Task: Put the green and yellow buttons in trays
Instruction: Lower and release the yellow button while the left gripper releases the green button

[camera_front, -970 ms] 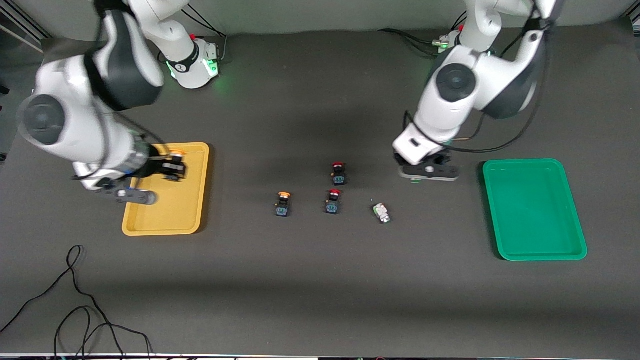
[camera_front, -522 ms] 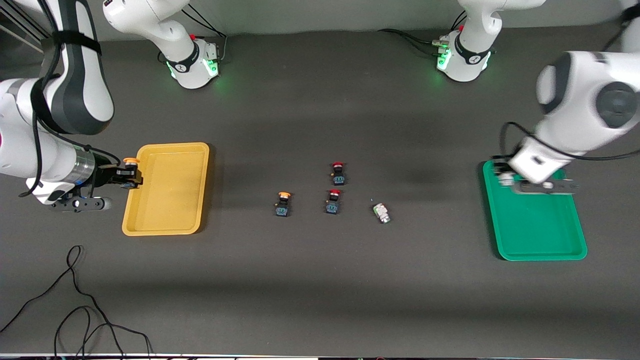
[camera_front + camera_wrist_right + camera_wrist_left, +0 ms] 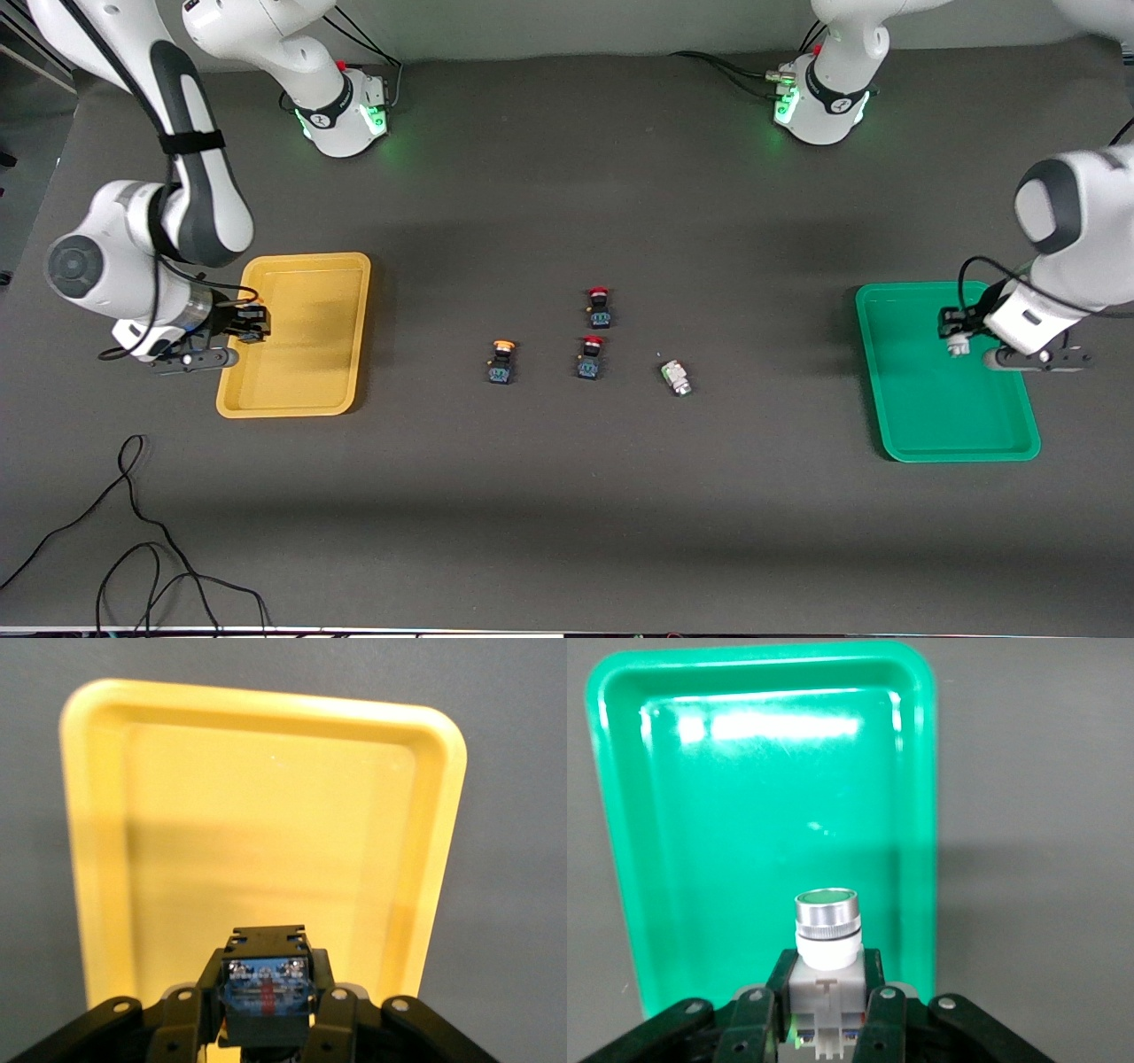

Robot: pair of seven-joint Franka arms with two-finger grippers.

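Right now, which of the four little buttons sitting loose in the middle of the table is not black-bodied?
The whitish-silver button, nearest the green tray. The yellow-capped button and both red-capped buttons are black-bodied and lie on their sides.

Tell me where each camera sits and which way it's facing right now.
Front view: high across the table, facing both arm bases; shows both arms, yellow tray, green tray.
Left wrist view: on the left wrist, looking down on the green tray; left gripper shut on a green button.
Right wrist view: on the right wrist, above the yellow tray; right gripper shut on a black-bodied button.
Shared: each tray appears in the front view and one wrist view.
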